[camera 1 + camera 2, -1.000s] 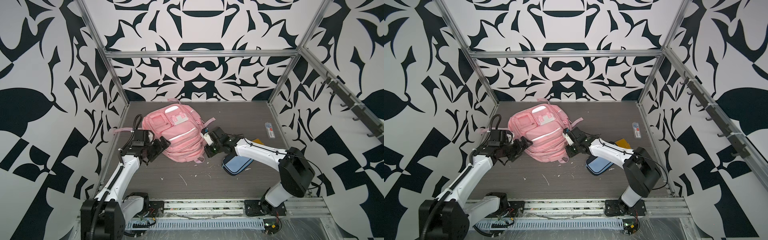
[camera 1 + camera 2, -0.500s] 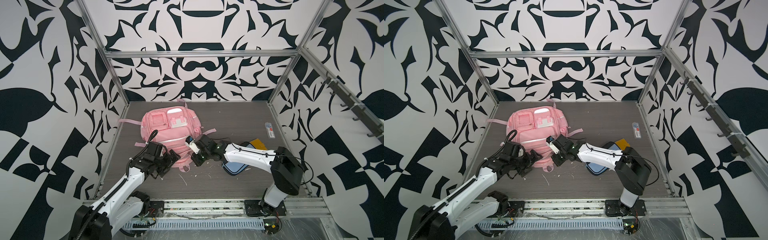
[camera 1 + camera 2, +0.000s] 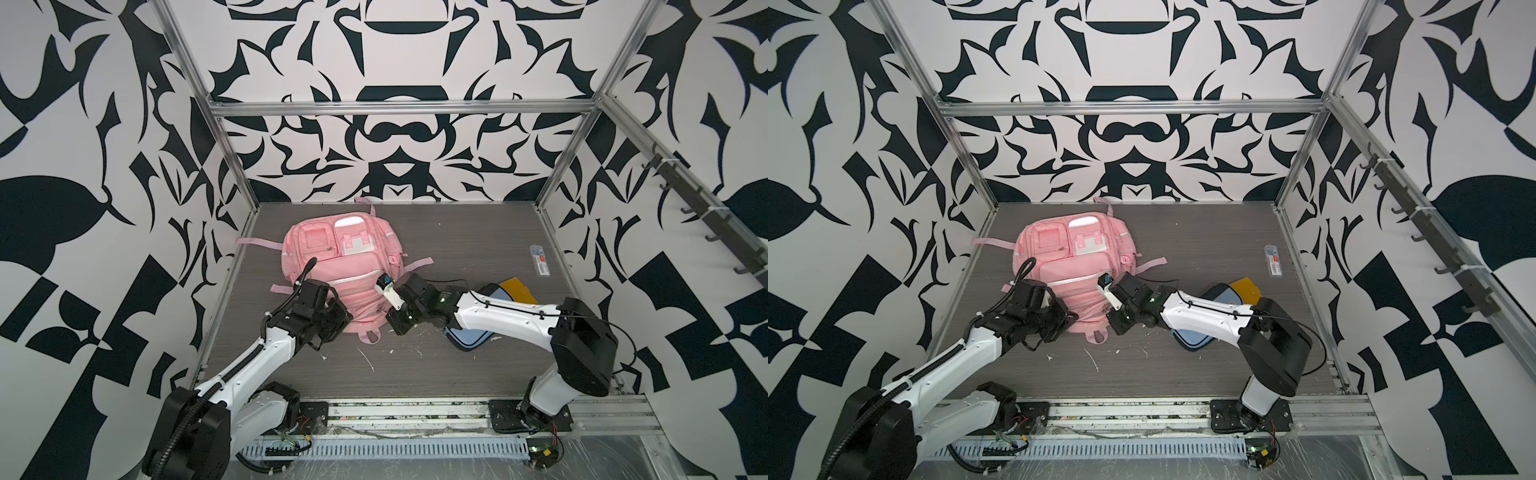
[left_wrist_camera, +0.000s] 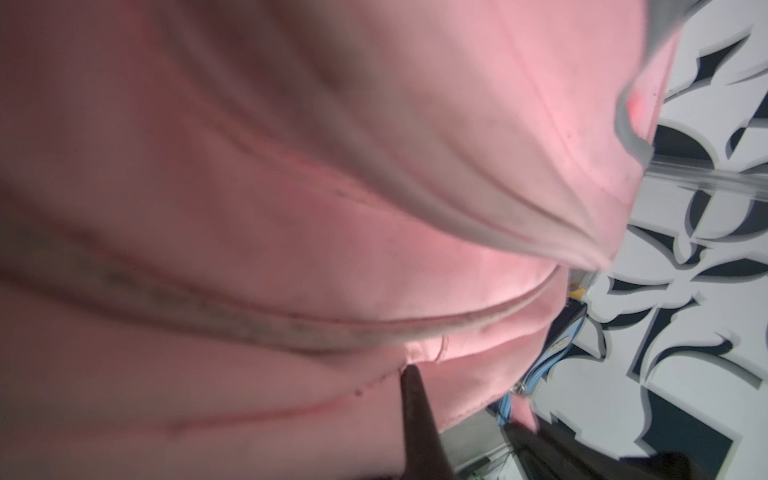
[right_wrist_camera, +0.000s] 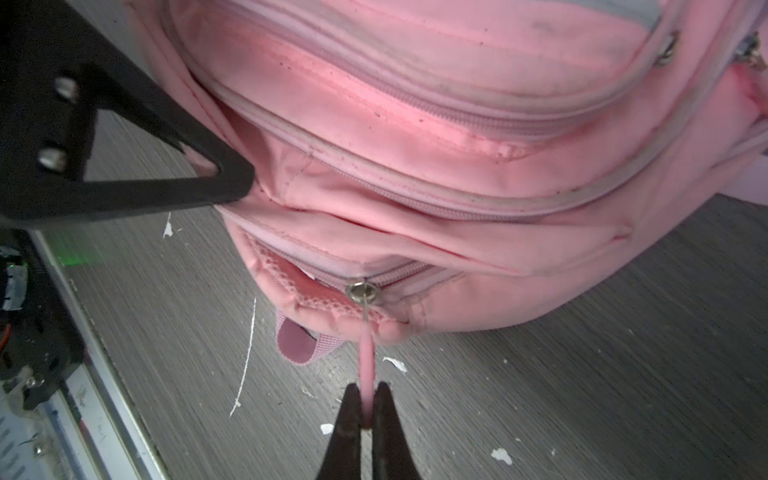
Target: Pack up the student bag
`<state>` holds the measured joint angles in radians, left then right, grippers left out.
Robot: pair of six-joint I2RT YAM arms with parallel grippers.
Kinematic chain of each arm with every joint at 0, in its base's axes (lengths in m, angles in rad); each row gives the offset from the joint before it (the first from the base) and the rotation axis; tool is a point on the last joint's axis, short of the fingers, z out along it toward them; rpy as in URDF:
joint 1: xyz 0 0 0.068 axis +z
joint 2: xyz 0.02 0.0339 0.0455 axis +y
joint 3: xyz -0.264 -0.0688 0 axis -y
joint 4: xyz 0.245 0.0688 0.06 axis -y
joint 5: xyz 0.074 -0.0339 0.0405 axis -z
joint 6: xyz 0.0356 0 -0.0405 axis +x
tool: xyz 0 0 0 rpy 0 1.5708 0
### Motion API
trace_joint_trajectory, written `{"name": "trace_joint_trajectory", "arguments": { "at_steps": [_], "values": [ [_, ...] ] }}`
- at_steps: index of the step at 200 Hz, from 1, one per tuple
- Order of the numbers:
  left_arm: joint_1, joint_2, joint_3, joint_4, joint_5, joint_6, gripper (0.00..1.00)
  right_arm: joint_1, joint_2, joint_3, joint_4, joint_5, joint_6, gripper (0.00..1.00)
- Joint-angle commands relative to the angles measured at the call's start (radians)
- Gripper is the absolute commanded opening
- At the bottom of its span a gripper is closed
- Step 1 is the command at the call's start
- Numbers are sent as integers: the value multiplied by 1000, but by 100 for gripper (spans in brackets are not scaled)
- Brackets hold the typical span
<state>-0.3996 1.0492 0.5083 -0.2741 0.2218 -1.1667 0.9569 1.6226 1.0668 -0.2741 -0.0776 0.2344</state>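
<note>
**Grey tabletop, pink bag, both grippers clamped**

Grey wood-grain tabletop (image 3: 457, 374) between black-and-white patterned walls (image 3: 395, 137). In both top views the student bag (image 3: 340, 257), a large pink fabric backpack, lies pockets-up on the left half, toward the far side. At its near-left corner sits the left gripper (image 3: 334, 322); at its near edge, the right gripper (image 3: 390, 324). A light-blue and navy pencil case (image 3: 469, 338) lies under the right arm.

Left wrist view: blurred pink fabric fills nearly everything. One dark finger (image 4: 415, 419) digs into it, jaws clenched on the bag.

Right wrist view: closed fingers (image 5: 347, 436) pinch the thin pink zip pull (image 5: 367, 365), taut from a metal slider (image 5: 362, 291) on a partly open pocket.
</note>
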Motion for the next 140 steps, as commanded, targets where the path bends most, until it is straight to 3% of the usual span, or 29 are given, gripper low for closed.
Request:
{"name": "trace_joint_trajectory", "arguments": {
  "at_steps": [1, 51, 106, 140],
  "values": [
    [8, -23, 14, -26, -48, 29, 0, -10, -63, -7, -73, 141, 21, 0],
    [41, -78, 37, -101, -75, 83, 0, -135, -104, -34, -117, 216, 35, 0],
    [73, -151, 16, -153, -66, 105, 0, -299, -74, -26, -23, 154, 9, 0],
    [76, -181, 10, -184, -67, 120, 0, -346, -26, 20, -2, 141, -41, 0]
  ]
}}
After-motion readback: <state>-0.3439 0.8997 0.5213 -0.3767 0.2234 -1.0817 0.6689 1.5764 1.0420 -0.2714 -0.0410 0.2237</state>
